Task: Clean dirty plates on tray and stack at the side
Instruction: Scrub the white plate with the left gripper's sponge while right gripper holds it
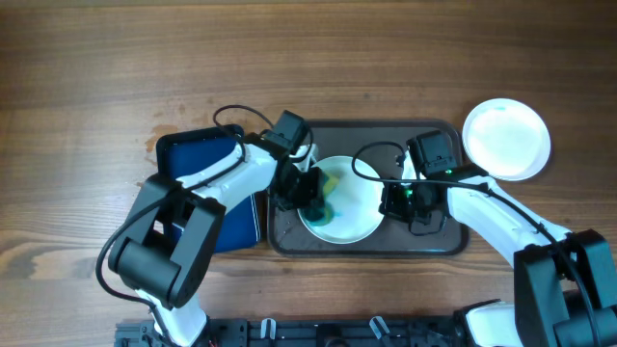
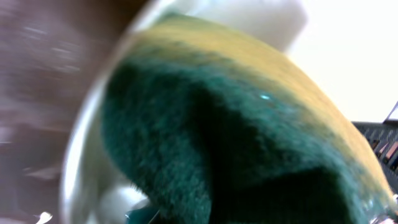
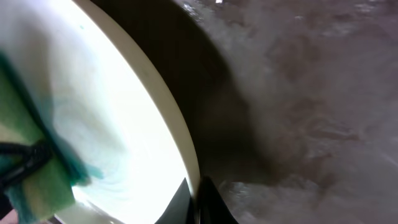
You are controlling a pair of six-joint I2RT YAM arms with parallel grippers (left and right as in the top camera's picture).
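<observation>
One white plate (image 1: 355, 204) lies on the dark grey tray (image 1: 386, 243). My left gripper (image 1: 313, 193) is shut on a yellow and green sponge (image 1: 329, 183) that presses on the plate's left half. In the left wrist view the sponge (image 2: 236, 124) fills most of the frame and hides the fingers, with the plate's rim (image 2: 78, 180) beside it. My right gripper (image 1: 393, 200) is shut on the plate's right rim. The right wrist view shows that rim pinched between the right gripper's (image 3: 200, 202) two dark tips, and a blue-green smear (image 3: 81, 171) on the plate (image 3: 106, 93) next to the sponge (image 3: 25, 143).
A second white plate (image 1: 506, 140) sits on the wooden table just off the tray's far right corner. A smaller glossy dark blue tray (image 1: 207, 173) lies to the left, under my left arm. The tray's scuffed floor (image 3: 311, 93) shows beside the held plate.
</observation>
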